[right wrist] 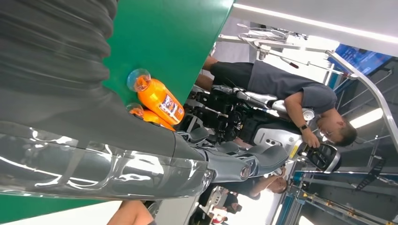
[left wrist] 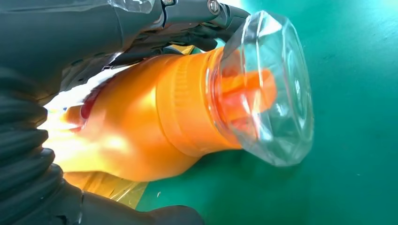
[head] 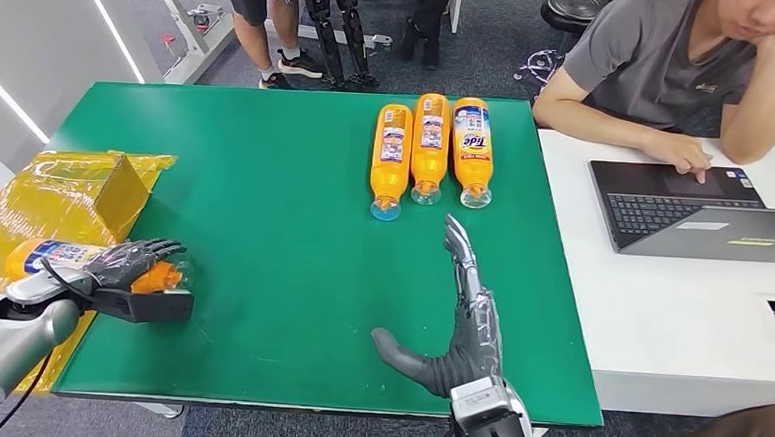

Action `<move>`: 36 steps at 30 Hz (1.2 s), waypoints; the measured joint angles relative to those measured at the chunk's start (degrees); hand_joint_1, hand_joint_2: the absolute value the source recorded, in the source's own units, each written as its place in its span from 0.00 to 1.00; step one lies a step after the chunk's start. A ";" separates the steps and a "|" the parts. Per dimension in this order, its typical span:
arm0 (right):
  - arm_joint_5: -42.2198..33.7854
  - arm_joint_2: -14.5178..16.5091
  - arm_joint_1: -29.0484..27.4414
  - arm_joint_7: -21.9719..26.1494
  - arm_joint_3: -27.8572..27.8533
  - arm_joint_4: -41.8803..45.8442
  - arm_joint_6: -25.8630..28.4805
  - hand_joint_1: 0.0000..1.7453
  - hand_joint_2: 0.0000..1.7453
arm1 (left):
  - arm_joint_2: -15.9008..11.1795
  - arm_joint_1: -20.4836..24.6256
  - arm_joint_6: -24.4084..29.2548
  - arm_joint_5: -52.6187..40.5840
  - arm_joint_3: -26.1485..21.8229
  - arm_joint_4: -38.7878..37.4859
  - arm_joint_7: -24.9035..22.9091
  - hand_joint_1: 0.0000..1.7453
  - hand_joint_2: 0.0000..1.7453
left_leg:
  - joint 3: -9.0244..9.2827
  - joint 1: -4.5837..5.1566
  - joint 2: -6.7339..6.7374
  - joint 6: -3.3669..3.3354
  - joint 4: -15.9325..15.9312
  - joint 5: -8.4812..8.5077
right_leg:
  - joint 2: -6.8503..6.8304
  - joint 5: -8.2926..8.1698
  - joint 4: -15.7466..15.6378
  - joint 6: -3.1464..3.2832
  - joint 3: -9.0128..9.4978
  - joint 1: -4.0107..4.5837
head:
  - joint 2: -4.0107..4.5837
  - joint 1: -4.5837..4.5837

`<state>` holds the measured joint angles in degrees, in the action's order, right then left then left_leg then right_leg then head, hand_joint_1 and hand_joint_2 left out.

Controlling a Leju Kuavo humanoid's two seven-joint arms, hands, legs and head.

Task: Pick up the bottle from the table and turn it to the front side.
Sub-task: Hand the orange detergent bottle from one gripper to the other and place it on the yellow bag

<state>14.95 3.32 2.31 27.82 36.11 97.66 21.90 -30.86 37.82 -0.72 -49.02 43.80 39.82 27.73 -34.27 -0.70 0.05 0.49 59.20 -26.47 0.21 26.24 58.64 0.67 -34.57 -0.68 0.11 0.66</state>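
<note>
Your left robot hand [head: 131, 263] grips an orange detergent bottle [head: 61, 258] at the left edge of the green tabletop [head: 263, 222], its fingers wrapped over the body; the bottle lies on its side, clear cap [left wrist: 267, 89] pointing toward the middle of the tabletop, just beside a yellow-wrapped box [head: 64, 197]. Your right robot hand [head: 458, 322] holds nothing, fingers stretched out flat, thumb spread, aimed at three more orange bottles [head: 429, 146] lying side by side at the far edge.
</note>
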 joint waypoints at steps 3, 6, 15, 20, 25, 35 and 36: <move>0.00 0.00 0.00 0.01 0.00 -0.01 -0.13 0.00 1.00 | 0.00 -0.03 0.01 0.04 0.00 0.00 -0.11 0.00 1.00 | 0.02 0.00 0.00 0.00 0.00 0.00 | 0.00 0.00 0.00 0.00 0.02 0.00 | 0.00 0.00; 0.00 0.00 0.00 0.02 0.00 -0.04 -0.13 0.00 1.00 | -0.09 -0.21 0.23 0.38 -0.03 0.02 -0.45 0.00 1.00 | 0.04 0.00 0.00 0.00 -0.01 0.00 | 0.00 0.00 0.01 0.00 0.03 0.00 | 0.00 0.01; -0.70 0.00 0.01 0.59 0.00 -0.52 0.56 0.00 1.00 | -2.27 -4.82 1.33 1.57 -4.16 4.00 -1.88 0.00 1.00 | 0.10 -0.01 0.08 0.03 -0.04 -0.02 | 0.07 0.02 0.02 0.03 0.03 0.00 | 0.00 0.00; -0.86 -0.02 -0.14 0.69 -0.01 -0.52 1.18 0.00 1.00 | -4.41 -8.58 1.73 1.46 -8.41 7.53 -2.23 0.00 1.00 | 0.11 -0.01 0.08 0.03 -0.05 -0.01 | 0.07 0.03 0.02 0.04 -0.01 0.00 | 0.00 0.01; -0.89 -0.02 -0.62 0.70 -0.02 -0.52 1.59 0.00 1.00 | -5.48 -11.95 2.32 0.96 -12.55 10.51 -2.46 0.00 1.00 | 0.08 -0.01 0.07 0.03 -0.05 -0.01 | 0.06 0.03 0.02 0.05 -0.02 0.01 | 0.00 0.00; 0.16 -0.02 -1.84 0.53 -0.24 -0.18 1.99 0.00 1.00 | -7.01 -15.93 3.35 -1.28 -18.22 17.99 -2.41 0.00 1.00 | 0.06 0.00 0.03 0.03 -0.04 -0.01 | 0.01 0.04 -0.02 0.04 -0.02 0.01 | 0.00 -0.01; 0.33 -0.02 -2.01 0.44 -0.28 -0.02 1.99 0.00 1.00 | -7.00 -15.91 3.52 -1.39 -18.69 18.70 -2.32 0.00 1.00 | 0.06 0.00 0.02 0.03 -0.04 -0.01 | 0.01 0.03 -0.02 0.04 -0.02 0.00 | 0.00 0.00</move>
<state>15.28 3.30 0.30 28.26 35.82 97.64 23.89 -37.86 21.91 2.80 -50.41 25.11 58.52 25.41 -34.21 -0.70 0.07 0.51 59.16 -26.48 0.23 26.28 58.62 0.70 -34.59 -0.68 0.11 0.66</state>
